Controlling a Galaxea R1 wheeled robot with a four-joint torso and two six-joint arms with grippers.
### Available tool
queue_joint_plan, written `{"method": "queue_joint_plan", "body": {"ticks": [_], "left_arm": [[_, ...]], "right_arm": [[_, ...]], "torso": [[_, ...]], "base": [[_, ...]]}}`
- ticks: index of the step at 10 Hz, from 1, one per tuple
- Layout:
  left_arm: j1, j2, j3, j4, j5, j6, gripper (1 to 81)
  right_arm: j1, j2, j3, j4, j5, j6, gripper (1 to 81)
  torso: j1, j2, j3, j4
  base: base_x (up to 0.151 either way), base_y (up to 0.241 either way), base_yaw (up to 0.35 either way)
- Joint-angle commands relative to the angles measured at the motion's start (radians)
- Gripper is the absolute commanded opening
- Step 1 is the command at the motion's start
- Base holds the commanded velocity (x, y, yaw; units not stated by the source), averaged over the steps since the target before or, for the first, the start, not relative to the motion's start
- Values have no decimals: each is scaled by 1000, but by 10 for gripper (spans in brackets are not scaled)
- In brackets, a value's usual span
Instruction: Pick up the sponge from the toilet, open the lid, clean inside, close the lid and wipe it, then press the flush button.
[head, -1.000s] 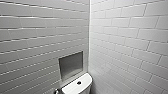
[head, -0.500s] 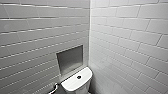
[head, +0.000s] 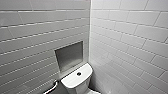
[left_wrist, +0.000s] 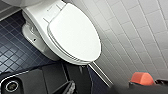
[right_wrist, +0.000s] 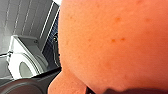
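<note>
Much was hidden from me. From my head camera the toilet (head: 75, 81) was cut off at the lower edge. I saw just the flat tank top with its round flush button (head: 79, 73), set in the corner of two white tiled walls (head: 130, 37). A pale bar (head: 51, 88) beside the tank was too blurred to name. Above the tank a square niche (head: 69, 55) was sunk into the wall, its back grey and dull.

From my left wrist the lid (left_wrist: 75, 32) lay shut over the seat, so the bowl and anything in it was covered. The toilet stood on a dark blue mosaic floor (left_wrist: 12, 50), close against the tiled wall. I could not tell whether my left pincer (left_wrist: 71, 87) was open or closed among the dark parts of my own arm.

The sponge (left_wrist: 141, 78) was off the toilet, up near the wall and well apart from the lid. My right pincer (left_wrist: 146, 84) gripped it, its dark body just beneath. From my right wrist the orange, pitted sponge blocked most of the scene. Past its edge the toilet was small and too blurred for me to judge the lid.
</note>
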Motion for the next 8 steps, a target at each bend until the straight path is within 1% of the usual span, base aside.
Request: {"method": "queue_joint_plan", "body": {"ticks": [1, 2, 5, 6, 7, 8], "left_arm": [[-261, -46, 79, -148, 206, 4, 811], [-312, -34, 74, -174, 238, 4, 811], [-433, 31, 12, -237, 290, 2, 811], [-469, 66, -27, -251, 304, -16, 811], [-508, 92, -53, -251, 306, -53, 811], [-550, 121, -82, -251, 306, -91, 811]], "right_arm": [[47, -35, 27, 26, -68, -1, 10], [53, -34, 27, 29, -68, -1, 10], [70, -31, 50, 37, -68, 1, 10], [73, -29, 57, 37, -68, 1, 10], [73, -31, 60, 50, -65, 1, 10], [73, -29, 61, 61, -42, 1, 10]], "torso": [[0, 0, 0, 0], [0, 0, 0, 0], [0, 1, -1, 0], [0, 1, -1, 0], [0, 1, -1, 0], [0, 1, -2, 0]], "base": [[0, 0, 0], [0, 0, 0], [0, 0, 0], [0, 0, 0], [0, 0, 0], [0, 0, 0]]}}
